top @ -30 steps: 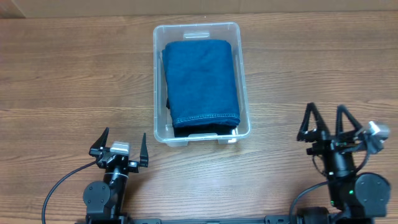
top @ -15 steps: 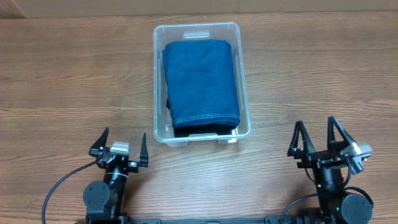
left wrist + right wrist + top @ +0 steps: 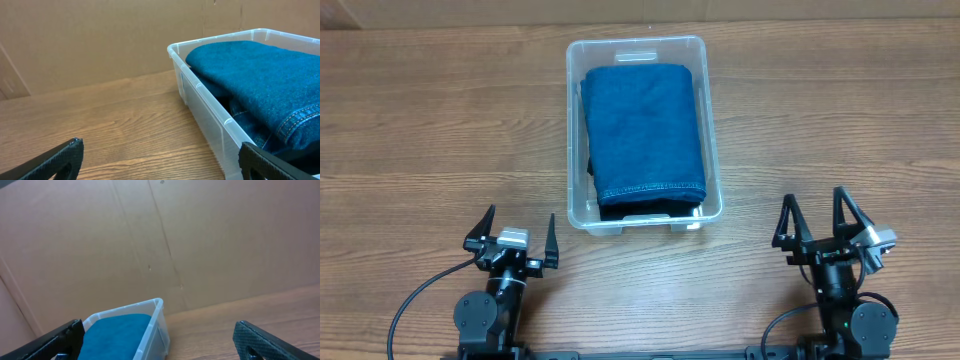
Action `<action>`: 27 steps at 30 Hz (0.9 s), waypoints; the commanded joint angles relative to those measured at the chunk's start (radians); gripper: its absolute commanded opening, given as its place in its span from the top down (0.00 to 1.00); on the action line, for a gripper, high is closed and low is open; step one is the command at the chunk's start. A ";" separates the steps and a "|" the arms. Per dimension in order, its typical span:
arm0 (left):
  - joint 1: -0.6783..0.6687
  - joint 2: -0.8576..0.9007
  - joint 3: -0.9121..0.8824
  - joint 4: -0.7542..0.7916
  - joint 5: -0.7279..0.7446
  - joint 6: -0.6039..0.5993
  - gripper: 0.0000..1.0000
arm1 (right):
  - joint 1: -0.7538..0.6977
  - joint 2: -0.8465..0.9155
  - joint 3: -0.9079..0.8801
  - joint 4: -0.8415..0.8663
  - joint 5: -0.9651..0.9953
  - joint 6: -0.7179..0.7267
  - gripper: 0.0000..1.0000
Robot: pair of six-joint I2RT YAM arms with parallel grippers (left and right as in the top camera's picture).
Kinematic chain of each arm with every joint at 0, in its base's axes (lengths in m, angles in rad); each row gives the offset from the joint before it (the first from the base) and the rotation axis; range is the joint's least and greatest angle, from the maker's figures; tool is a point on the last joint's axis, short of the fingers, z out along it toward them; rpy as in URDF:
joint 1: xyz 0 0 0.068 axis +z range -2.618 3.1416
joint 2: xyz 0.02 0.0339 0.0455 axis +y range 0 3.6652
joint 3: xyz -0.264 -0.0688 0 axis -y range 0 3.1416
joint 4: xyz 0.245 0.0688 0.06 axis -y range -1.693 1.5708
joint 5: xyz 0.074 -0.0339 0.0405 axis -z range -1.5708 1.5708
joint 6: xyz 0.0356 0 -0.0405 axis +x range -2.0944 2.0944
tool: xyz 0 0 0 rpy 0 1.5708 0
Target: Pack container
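Observation:
The clear plastic container stands at the middle of the wooden table with folded blue jeans lying inside it. It also shows in the left wrist view with the jeans, and in the right wrist view. My left gripper is open and empty near the front edge, left of the container. My right gripper is open and empty near the front edge, right of the container. Neither touches the container.
A brown cardboard wall stands behind the table. Bare wooden tabletop lies on both sides of the container.
My right arm has drawn back toward the front edge and shifted left, its gripper staying open. The left arm, container and jeans have not moved.

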 commanded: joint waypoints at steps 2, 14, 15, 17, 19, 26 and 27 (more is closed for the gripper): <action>0.005 -0.010 -0.003 -0.001 0.006 0.007 0.00 | 0.005 -0.012 -0.044 0.049 -0.011 -0.085 0.00; 0.005 -0.010 -0.003 -0.001 0.006 0.007 0.00 | 0.005 -0.012 -0.044 -0.204 0.002 -0.232 0.00; 0.005 -0.010 -0.003 -0.001 0.006 0.007 0.00 | 0.005 -0.012 -0.044 -0.219 0.001 -0.230 0.00; 0.005 -0.010 -0.003 -0.001 0.006 0.007 0.00 | 0.005 -0.012 -0.044 -0.217 0.001 -0.228 0.00; 0.005 -0.010 -0.003 -0.001 0.006 0.007 0.00 | 0.005 -0.012 -0.044 -0.217 0.001 -0.229 0.00; 0.005 -0.010 -0.003 -0.001 0.006 0.007 0.00 | 0.005 -0.012 -0.044 -0.217 0.002 -0.229 0.00; 0.005 -0.010 -0.003 -0.001 0.006 0.007 0.00 | 0.005 -0.012 -0.044 -0.217 0.002 -0.229 0.00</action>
